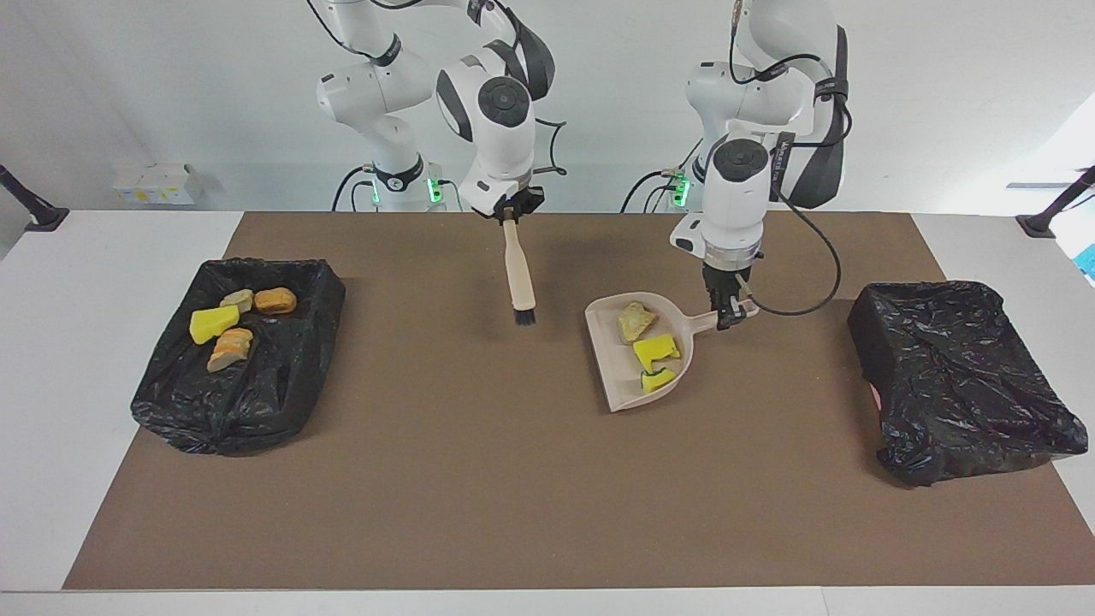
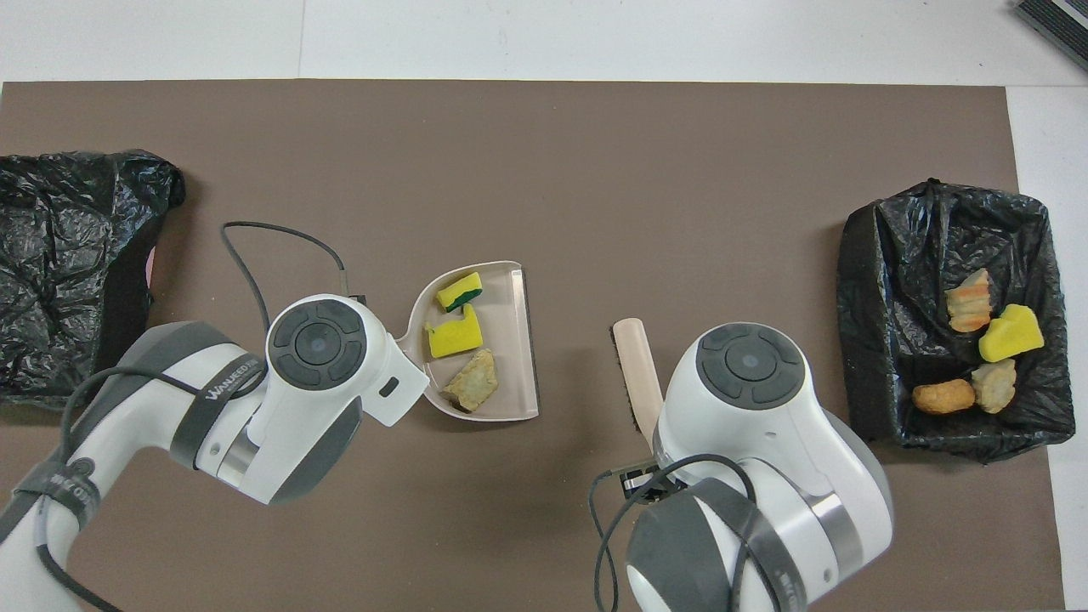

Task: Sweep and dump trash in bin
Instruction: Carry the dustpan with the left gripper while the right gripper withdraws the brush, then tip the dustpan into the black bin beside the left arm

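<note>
Two black-lined bins (image 1: 239,359) (image 1: 958,376) flank dustpan (image 1: 616,376) holding three trash chunks (image 1: 654,349).

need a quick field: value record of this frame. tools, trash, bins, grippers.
left gripper: shut on dustpan handle
dustpan: holds three trash pieces, two yellow sponge bits, one tan lump
right gripper: shut on brush handle
brush: hangs bristles down over the mat
bin at right arm's end: four pieces inside
bin at left arm's end: no trash visible on it
loose trash on mat: none seen
</note>
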Controlling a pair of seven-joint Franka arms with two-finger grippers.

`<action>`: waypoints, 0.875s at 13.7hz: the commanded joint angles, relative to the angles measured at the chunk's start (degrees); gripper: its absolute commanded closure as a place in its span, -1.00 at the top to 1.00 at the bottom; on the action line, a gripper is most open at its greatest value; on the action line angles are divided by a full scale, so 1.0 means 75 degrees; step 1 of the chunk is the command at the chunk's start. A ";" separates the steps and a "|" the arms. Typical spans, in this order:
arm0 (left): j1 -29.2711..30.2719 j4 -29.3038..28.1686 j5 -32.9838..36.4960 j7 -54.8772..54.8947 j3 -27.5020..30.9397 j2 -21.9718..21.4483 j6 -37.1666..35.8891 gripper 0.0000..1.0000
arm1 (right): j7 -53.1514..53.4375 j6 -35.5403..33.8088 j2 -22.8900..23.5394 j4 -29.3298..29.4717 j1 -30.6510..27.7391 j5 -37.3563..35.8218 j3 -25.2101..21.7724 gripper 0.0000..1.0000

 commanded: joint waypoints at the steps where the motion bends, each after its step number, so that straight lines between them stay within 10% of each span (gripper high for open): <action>1: 0.0698 0.0059 0.0044 0.0775 -0.0038 -0.0416 0.0024 -1.00 | 0.0603 0.0561 0.0221 -0.0043 0.0402 0.0376 0.0012 -1.00; 12: 0.3685 0.1441 -0.1126 0.3845 0.0021 -0.0288 -0.0314 -1.00 | 0.2258 0.1864 0.2179 0.1013 0.2069 0.0693 0.0024 -1.00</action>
